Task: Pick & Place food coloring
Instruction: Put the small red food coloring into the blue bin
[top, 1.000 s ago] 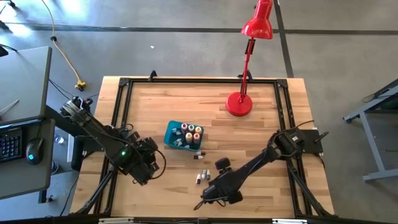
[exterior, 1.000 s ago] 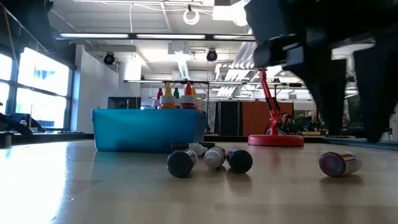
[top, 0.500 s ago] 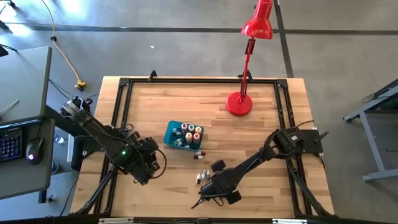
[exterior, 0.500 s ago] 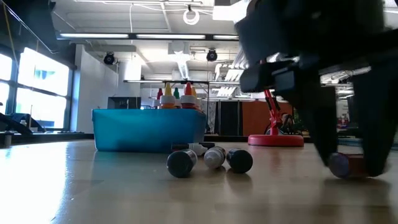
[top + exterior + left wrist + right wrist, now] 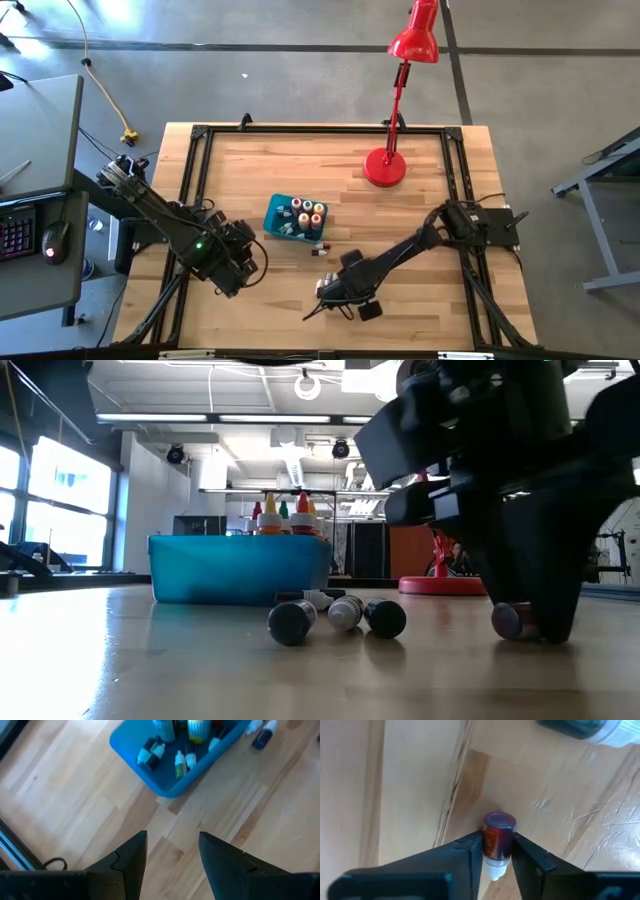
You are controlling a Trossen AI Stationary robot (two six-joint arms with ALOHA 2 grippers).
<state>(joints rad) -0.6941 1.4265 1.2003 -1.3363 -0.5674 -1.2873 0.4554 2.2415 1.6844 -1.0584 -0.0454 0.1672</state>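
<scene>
The food coloring is small dropper bottles. Several stand or lie in the teal tub (image 5: 281, 217) (image 5: 240, 570) (image 5: 150, 760). A few lie loose on the wood near it (image 5: 320, 248) (image 5: 345, 613). My right gripper (image 5: 326, 288) (image 5: 496, 851) is low over the table near the near edge, shut on a dark-red bottle (image 5: 497, 837) (image 5: 507, 622). My left gripper (image 5: 240, 262) (image 5: 172, 851) hangs open above bare wood, to the left and nearer side of the tub. My right gripper pinches the dark-red bottle by its body (image 5: 489, 845), one finger on each side. Its white cap (image 5: 495, 869) points back between the fingers and its flat base points away. The fingers point almost straight down at the bottle, which lies low at the table top (image 5: 507, 622).
A red desk lamp stands on its round base (image 5: 385, 167) (image 5: 442, 586) at the far right. A black frame rail (image 5: 190, 180) runs round the table. Bare wood lies between the loose bottles and the near edge.
My right gripper has moved toward the table's left and slightly farther in, come down over the dark-red bottle and taken hold of it. The bottle has slid a little to the left along the table.
</scene>
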